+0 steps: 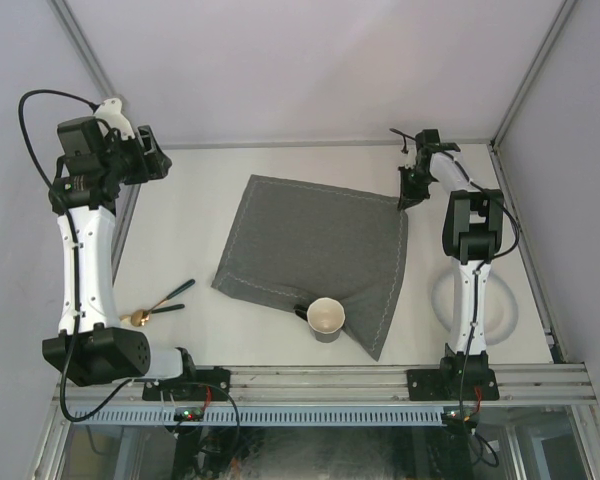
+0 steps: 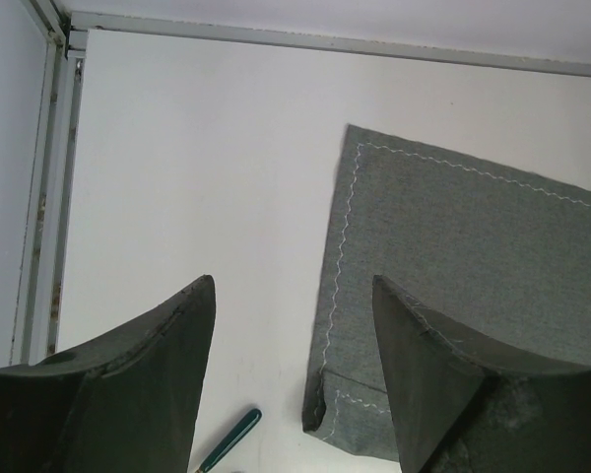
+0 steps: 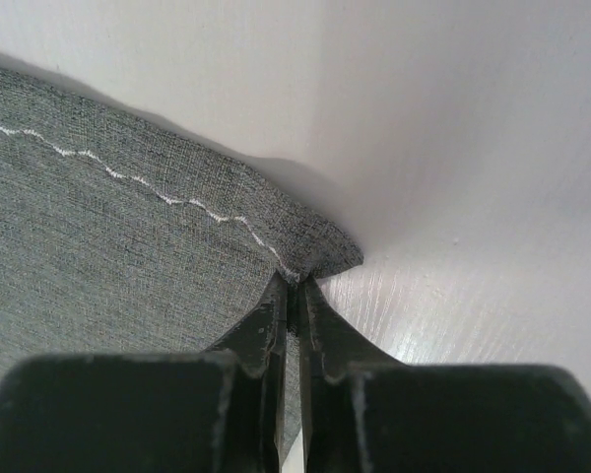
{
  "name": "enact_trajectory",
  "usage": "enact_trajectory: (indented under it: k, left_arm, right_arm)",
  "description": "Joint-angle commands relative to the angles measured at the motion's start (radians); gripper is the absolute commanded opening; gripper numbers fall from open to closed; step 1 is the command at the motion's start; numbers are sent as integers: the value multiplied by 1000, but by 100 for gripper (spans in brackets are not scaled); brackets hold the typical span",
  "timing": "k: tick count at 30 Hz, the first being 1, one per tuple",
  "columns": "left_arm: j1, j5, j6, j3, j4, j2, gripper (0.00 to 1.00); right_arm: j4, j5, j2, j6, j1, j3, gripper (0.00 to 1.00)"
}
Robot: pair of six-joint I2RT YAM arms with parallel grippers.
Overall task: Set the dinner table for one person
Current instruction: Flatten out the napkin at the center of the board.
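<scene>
The off-white dinner table (image 1: 180,220) carries a square grey stitched cloth mat (image 1: 310,250), lying askew. My right gripper (image 1: 408,200) is at the mat's far right corner. In the right wrist view its jaws (image 3: 295,281) are pinched together on that corner of the mat (image 3: 98,246), which curls up slightly off the table. My left gripper (image 1: 160,160) hangs high over the far left of the table, open and holding nothing. In its wrist view the fingers (image 2: 294,296) frame the mat's left edge (image 2: 473,256) far below.
A dark cup (image 1: 326,319) with a pale inside stands on the mat's near edge. Gold cutlery with green handles (image 1: 160,303) lies at the near left; one handle (image 2: 231,437) shows below the left gripper. A white plate (image 1: 505,310) sits under the right arm.
</scene>
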Motion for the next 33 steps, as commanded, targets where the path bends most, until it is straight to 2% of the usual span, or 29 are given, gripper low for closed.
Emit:
enact_trajectory:
  k: [1, 9, 18, 28, 33]
  left_arm:
    - [9, -5, 21, 24, 11, -39, 69]
    - [9, -4, 13, 20, 13, -43, 69]
    - [11, -11, 11, 11, 18, -44, 69]
    - [11, -9, -5, 9, 29, -33, 69]
    - [9, 32, -15, -66, 97, -65, 69]
  right_arm:
    - [1, -1, 18, -1, -1, 53, 0]
    - [-10, 101, 96, -46, 15, 255, 0]
    - [61, 176, 166, -122, 67, 376, 0]
    - [240, 245, 185, -168, 87, 425, 0]
    - [371, 265, 196, -187, 87, 423, 0]
